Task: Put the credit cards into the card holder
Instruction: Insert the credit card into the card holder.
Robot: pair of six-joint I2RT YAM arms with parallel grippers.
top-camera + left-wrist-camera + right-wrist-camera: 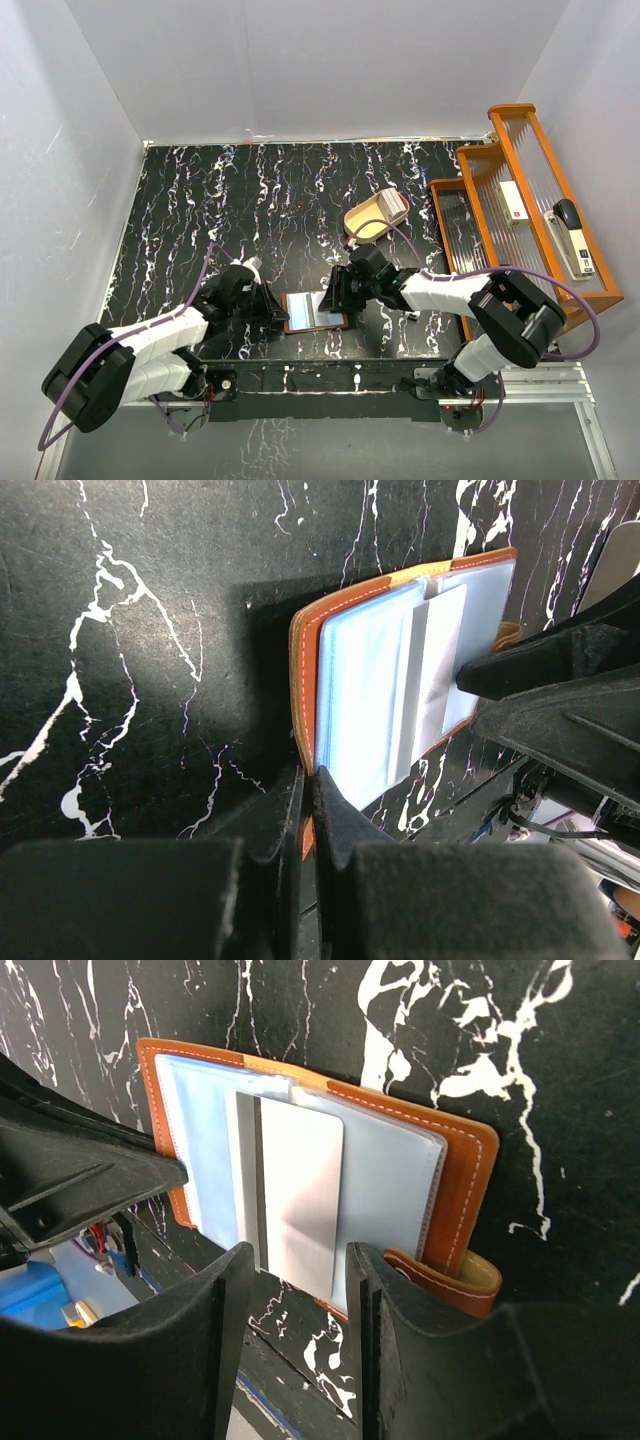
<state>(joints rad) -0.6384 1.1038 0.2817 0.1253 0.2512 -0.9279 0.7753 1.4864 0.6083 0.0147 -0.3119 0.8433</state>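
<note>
The credit card point(300, 1180) sits part-way in the open card holder point(390, 1180).
Nearest, the left gripper point(308, 800) clamps its edge flat; the right gripper point(298, 1260) stands parted astride the card. Best nudge it squarely along the pocket, never skewed.

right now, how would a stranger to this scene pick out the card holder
On the black marbled table, look at the near edge, midway between the two arms. The card holder lies open there, the left end effector pinching its edge. Unlike the tan oval tray farther back, it is a stitched orange-brown rectangle lined pale blue, with a striped card sticking out.
</note>
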